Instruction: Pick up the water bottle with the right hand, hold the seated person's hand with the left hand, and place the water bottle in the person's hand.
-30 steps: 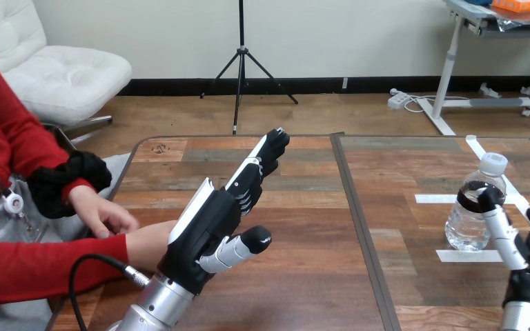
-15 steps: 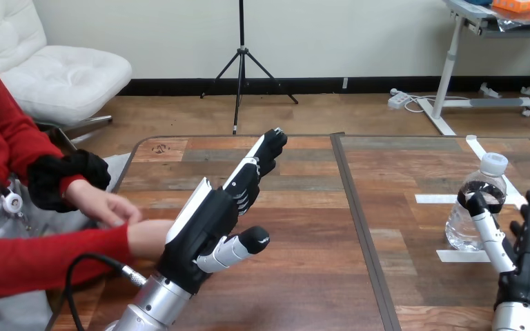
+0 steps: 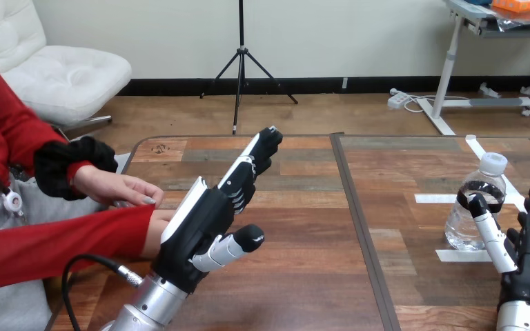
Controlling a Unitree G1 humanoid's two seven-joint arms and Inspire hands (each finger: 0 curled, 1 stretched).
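1. Head view, nearest: the right hand (image 3: 528, 258) stands upright just beside the water bottle (image 3: 462, 227), fingers straight and apart, clasping nothing. Whether they touch it I cannot tell.
2. The left hand (image 3: 203, 224) has straight fingers and its thumb out, holding nothing; the person's red-sleeved wrist (image 3: 153, 233) lies just behind it.
3. The bottle stands upright on the table (image 3: 303, 276) by tape marks (image 3: 455, 256), toward the view's right. A good grasp probably wraps its middle, thumb opposing fingers.
4. The person's black-cuffed hand (image 3: 114, 189) hovers over the table's left edge.
5. Bare wood between the hands leaves room for carrying the bottle across.
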